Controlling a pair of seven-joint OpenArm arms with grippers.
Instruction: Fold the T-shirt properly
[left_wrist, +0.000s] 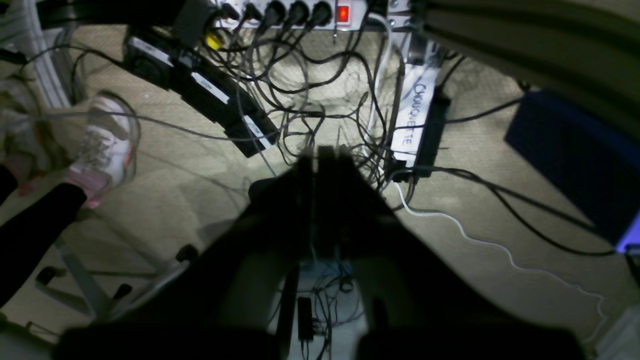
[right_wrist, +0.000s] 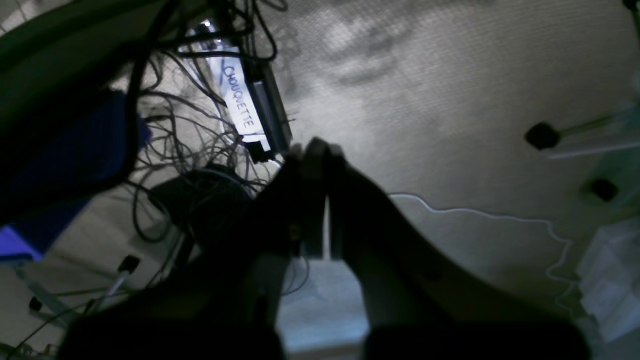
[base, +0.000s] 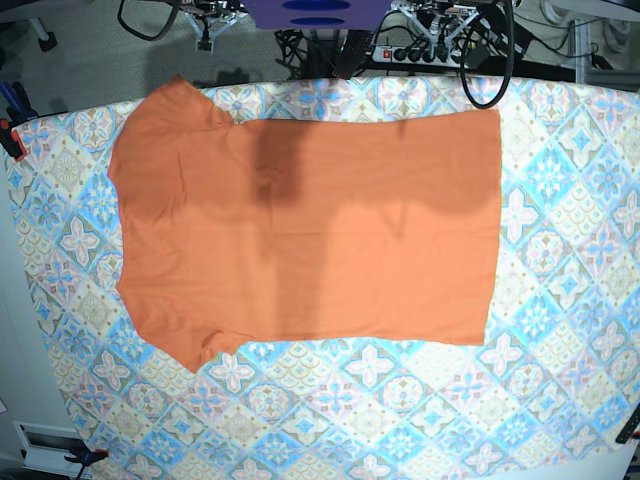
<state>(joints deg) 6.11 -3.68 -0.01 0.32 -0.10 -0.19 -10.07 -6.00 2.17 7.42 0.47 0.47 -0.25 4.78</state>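
The orange T-shirt (base: 310, 230) lies spread flat on the tile-patterned cloth (base: 560, 330), sleeves toward the left and hem toward the right. Both grippers appear at the top edge of the base view. In the left wrist view my left gripper (left_wrist: 325, 152) is dark against the floor, its fingers pressed together with nothing between them. In the right wrist view my right gripper (right_wrist: 317, 146) is likewise shut and empty. Both wrist views face the floor, and the T-shirt is out of view in them.
Tangled cables (left_wrist: 310, 95), a power strip (left_wrist: 300, 11) and black power bricks (left_wrist: 200, 90) lie on the floor below. A labelled white block (left_wrist: 417, 115), a blue box (left_wrist: 575, 150) and a person's white shoe (left_wrist: 105, 142) are also there.
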